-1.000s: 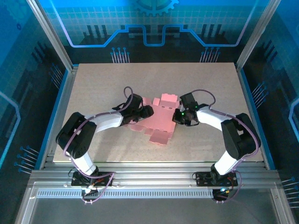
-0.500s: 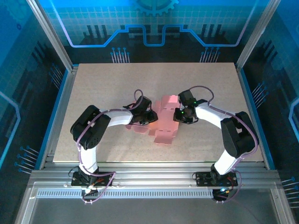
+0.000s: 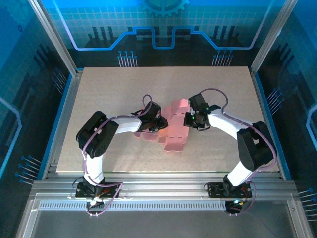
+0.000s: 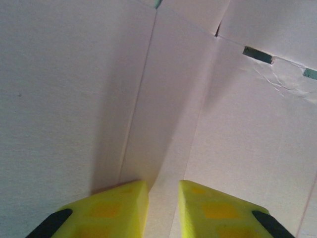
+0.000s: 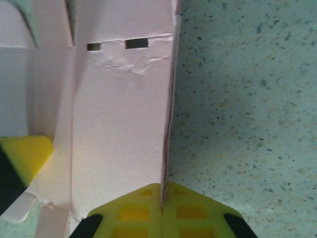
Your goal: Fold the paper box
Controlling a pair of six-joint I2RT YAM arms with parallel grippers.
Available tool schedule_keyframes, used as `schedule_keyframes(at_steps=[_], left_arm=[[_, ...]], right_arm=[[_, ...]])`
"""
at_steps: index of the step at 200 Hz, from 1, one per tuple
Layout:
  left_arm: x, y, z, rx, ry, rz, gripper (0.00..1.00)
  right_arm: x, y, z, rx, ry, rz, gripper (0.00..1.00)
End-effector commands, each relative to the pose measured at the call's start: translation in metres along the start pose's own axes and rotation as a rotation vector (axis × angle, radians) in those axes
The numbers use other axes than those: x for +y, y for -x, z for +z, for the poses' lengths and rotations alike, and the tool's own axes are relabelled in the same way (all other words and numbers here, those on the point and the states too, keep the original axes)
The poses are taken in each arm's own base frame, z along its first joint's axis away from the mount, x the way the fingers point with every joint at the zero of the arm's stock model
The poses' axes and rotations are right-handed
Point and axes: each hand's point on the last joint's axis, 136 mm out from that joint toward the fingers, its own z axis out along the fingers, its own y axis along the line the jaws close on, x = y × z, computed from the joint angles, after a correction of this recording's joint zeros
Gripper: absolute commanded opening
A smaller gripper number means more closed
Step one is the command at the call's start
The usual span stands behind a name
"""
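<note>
The pink paper box [image 3: 173,141] lies partly unfolded at the table's middle, between both arms. My left gripper [image 3: 157,124] is at its left side. In the left wrist view its yellow fingertips [image 4: 116,208] rest against the creased pink sheet [image 4: 74,89] with a narrow gap between them, and nothing shows as clamped. My right gripper [image 3: 190,121] is at the box's right side. In the right wrist view it [image 5: 162,201] is shut on the edge of a pink panel [image 5: 119,124] that stands upright. The left gripper's yellow finger [image 5: 22,153] shows across that panel.
The speckled beige table [image 3: 124,89] spreads around the box and shows right of the raised panel [image 5: 247,99]. An aluminium frame [image 3: 158,186] runs along the near edge, and blue walls stand behind and at the sides.
The left arm has swung in to the right, onto the box, and its jaws have narrowed. The right gripper shifted slightly to the back left and now pinches the panel edge.
</note>
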Motion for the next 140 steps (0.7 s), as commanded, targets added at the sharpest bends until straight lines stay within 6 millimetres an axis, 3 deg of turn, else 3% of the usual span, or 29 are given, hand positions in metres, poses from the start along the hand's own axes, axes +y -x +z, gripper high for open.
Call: schedule_keyframes(at_steps=[1,35,60,70,97,119,140], left_arm=[[0.051,-0.031,0.015,0.103,0.159,-0.044,0.29],[0.033,-0.022,-0.001,0.059,0.105,-0.03,0.54],[0.011,-0.005,-0.032,-0.018,0.059,-0.003,0.67],[0.008,0.004,-0.045,-0.045,0.052,0.0,0.78],[0.023,0.028,-0.074,-0.081,0.035,-0.067,0.98],[0.041,0.042,-0.094,-0.125,0.029,-0.115,0.99],[0.057,0.048,-0.105,-0.152,0.052,-0.135,0.99]], right_arm=[[0.0,-0.013,0.008,0.06,-0.121,-0.105,0.0],[-0.015,-0.013,0.012,0.095,-0.299,-0.237,0.0],[-0.029,-0.002,0.006,0.101,-0.419,-0.344,0.0],[-0.036,0.003,0.003,0.115,-0.48,-0.395,0.0],[-0.056,0.022,-0.005,0.143,-0.704,-0.54,0.0],[-0.063,0.039,-0.007,0.145,-0.875,-0.648,0.0],[-0.061,0.047,0.004,0.141,-0.945,-0.717,0.0]])
